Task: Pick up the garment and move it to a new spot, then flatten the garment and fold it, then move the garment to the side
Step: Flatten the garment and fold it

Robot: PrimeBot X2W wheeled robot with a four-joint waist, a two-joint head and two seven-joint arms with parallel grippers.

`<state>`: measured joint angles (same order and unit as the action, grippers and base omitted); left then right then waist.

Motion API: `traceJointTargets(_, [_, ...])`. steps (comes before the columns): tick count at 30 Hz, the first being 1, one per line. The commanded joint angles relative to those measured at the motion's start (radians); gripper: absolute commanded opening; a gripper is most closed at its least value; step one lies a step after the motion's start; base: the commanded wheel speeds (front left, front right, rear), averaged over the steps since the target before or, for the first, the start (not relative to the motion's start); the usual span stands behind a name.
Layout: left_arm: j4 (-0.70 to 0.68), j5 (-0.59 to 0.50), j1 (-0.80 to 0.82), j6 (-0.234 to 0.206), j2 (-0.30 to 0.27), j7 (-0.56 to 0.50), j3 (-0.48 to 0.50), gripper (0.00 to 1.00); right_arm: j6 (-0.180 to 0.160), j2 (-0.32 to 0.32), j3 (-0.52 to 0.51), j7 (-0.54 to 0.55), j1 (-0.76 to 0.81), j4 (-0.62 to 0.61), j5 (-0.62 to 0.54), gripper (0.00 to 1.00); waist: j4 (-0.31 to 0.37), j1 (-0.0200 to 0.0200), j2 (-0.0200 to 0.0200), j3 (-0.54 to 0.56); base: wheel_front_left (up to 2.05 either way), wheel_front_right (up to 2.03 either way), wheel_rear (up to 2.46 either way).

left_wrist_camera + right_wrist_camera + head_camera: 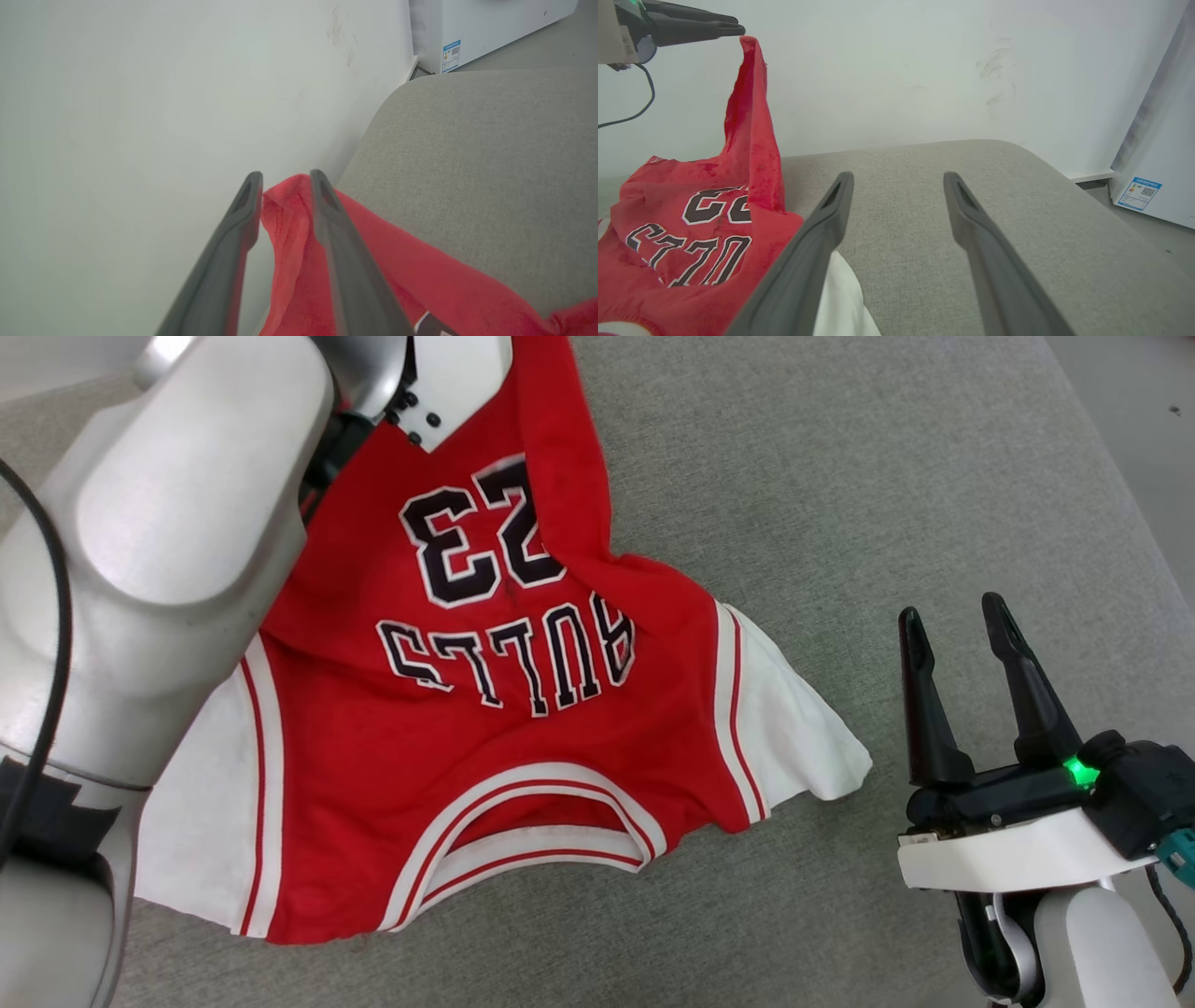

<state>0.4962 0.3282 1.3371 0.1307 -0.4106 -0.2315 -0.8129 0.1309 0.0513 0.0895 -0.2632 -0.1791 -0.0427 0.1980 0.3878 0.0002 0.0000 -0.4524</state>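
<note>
- Garment (467,737): a red shirt lying mostly spread, front up, on the grey upholstered surface (840,476). In the head view it is sitting left of centre.
- The striped collar (532,821) is lying nearest the robot. The black "BULLS" lettering (509,658) and the "23" (481,537) are reading upside down.
- The white sleeves are fanning out to either side. The right sleeve (794,728) is lying towards the right claw (952,609).
- The far hem is being drawn up into a narrow peak (752,140). It is rising off the surface to the tips of the left claw (738,28), high against the pale wall (901,70).
- In the left wrist view the left claw (286,175) is standing partly spread. A bunched fold of red cloth (287,242) is sitting between its fingers. I cannot tell whether the fold is caught on them.
- The pale left arm (168,523) is crossing above the shirt's left side and hiding part of it.
- The right claw is hanging spread wide and holding nothing. It is near the right sleeve but apart from it, with a green light (1080,772) glowing at its base.
- A white cabinet with a blue label (1139,193) is standing beyond the surface's far corner.
</note>
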Motion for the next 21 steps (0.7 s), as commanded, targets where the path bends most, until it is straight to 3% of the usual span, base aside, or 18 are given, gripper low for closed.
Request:
traceJointTargets(1, [0.020,0.009,0.001,-0.002,0.000,0.026,0.000,1.00,0.000,-0.002,0.000,-0.002,-0.016,-0.001,-0.007,1.00,-0.010,-0.0002,0.0000,0.004,0.00,0.00,0.00])
traceJointTargets(9, [0.123,0.088,-0.106,-0.006,0.023,0.157,0.011,1.00,0.000,-0.002,-0.036,-0.002,-0.001,0.006,-0.074,1.00,-0.113,-0.0002,0.0000,0.092,0.00,0.00,0.00])
traceJointTargets(13, [0.110,0.156,-0.187,-0.040,0.037,0.240,0.065,1.00,0.000,-0.001,-0.059,-0.002,0.022,0.011,-0.113,1.00,-0.178,-0.0002,0.0000,0.156,0.00,0.00,0.00])
traceJointTargets(21, [0.012,0.247,-0.423,-0.132,-0.007,0.392,0.152,1.00,0.000,-0.001,-0.095,-0.002,0.074,0.015,-0.175,1.00,-0.302,-0.0002,0.0000,0.273,0.00,0.00,0.00])
